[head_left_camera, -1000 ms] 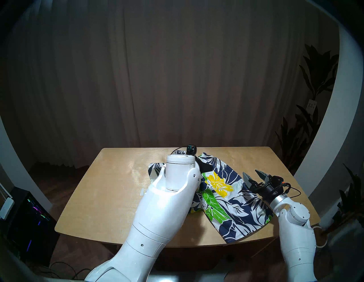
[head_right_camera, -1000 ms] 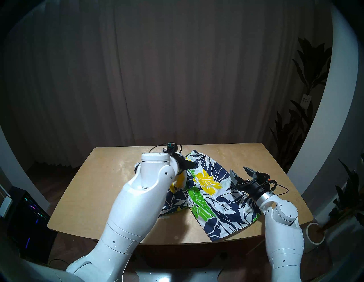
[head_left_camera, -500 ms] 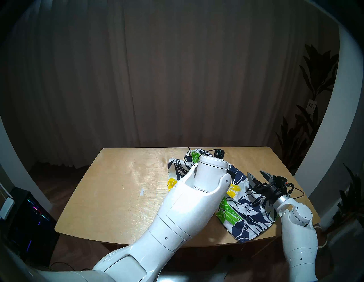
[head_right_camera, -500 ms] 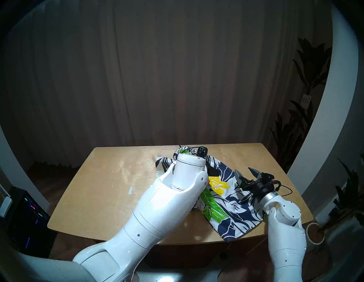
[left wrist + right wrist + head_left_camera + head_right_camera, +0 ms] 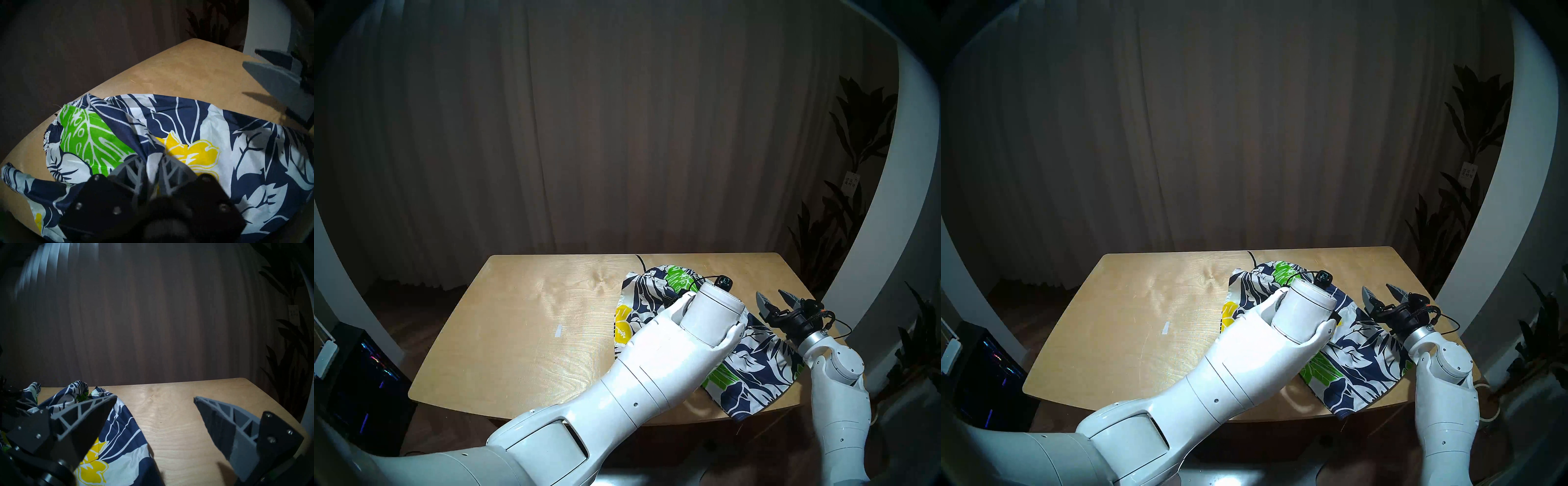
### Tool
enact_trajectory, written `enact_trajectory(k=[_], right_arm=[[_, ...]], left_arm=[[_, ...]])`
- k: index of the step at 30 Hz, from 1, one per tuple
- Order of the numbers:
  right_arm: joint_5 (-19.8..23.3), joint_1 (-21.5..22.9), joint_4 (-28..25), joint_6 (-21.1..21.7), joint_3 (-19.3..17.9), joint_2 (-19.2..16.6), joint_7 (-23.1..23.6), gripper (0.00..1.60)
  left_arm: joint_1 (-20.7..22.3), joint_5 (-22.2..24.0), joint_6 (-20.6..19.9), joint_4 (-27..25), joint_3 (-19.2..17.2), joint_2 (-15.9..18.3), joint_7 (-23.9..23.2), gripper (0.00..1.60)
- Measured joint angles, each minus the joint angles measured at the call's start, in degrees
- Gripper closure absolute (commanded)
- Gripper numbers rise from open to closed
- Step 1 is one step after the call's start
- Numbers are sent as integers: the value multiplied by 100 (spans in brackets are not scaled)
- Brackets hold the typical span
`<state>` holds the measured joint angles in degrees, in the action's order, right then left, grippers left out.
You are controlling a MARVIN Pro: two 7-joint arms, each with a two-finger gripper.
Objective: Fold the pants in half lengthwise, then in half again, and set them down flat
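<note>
The first fold is in hand. The left end effector (image 5: 153, 162) pinches a bit of the pants (image 5: 751, 359), laid over on the right side of the worktop (image 5: 517, 322). Next, I think, it must let go and pull away. The right end effector (image 5: 776, 298) is wide open and empty, just beside the pants. A plant (image 5: 843, 217) stands far right.

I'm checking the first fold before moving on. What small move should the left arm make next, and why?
Probably open fully and back off: the left gripper pinches a fold of the shorts, already laid over their other half on the table. The right gripper waits open beside them.
</note>
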<state>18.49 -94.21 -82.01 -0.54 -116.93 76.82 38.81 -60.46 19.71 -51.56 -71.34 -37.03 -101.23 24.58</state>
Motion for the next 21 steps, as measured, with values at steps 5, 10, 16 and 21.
enact_trajectory(k=[5, 10, 16, 21], right_arm=[[-67, 29, 189, -29, -44, -56, -78, 0], [-153, 46, 345, -57, -84, -88, -157, 0], [-233, 142, 431, -80, -78, -118, -216, 0], [-242, 188, 432, -80, -77, -120, -254, 0]], left_arm=[[146, -25, 187, 112, 100, -41, -199, 60], [273, -27, 340, 110, 273, -42, -550, 0], [306, -65, 667, 82, 473, -7, -802, 0], [269, -16, 924, -241, 258, 110, -846, 0]])
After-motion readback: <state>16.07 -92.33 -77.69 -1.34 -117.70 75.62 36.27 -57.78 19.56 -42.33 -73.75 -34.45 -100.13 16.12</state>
